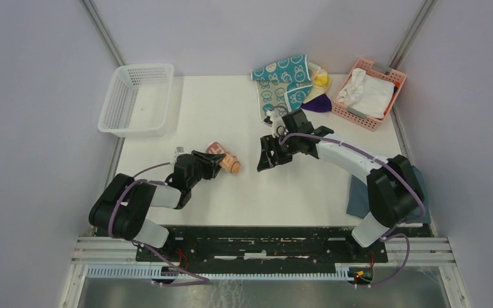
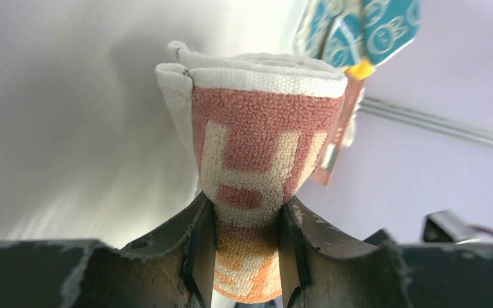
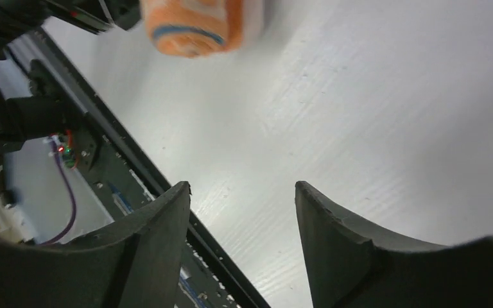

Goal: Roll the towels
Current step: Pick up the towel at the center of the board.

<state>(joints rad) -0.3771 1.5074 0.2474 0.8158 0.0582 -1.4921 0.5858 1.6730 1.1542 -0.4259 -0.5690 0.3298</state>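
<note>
The left claw (image 2: 247, 200) is squeezing the orange roll (image 2: 257, 135). The right claw (image 3: 242, 186) is hanging wide open, holding nothing.

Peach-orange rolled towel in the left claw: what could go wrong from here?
1. The left claw grips the rolled towel around its middle; the free ends' loose layers could unroll if it is lifted.
2. The right claw hangs open and empty close beside the roll; the arms might collide if the left one swings right.
</note>
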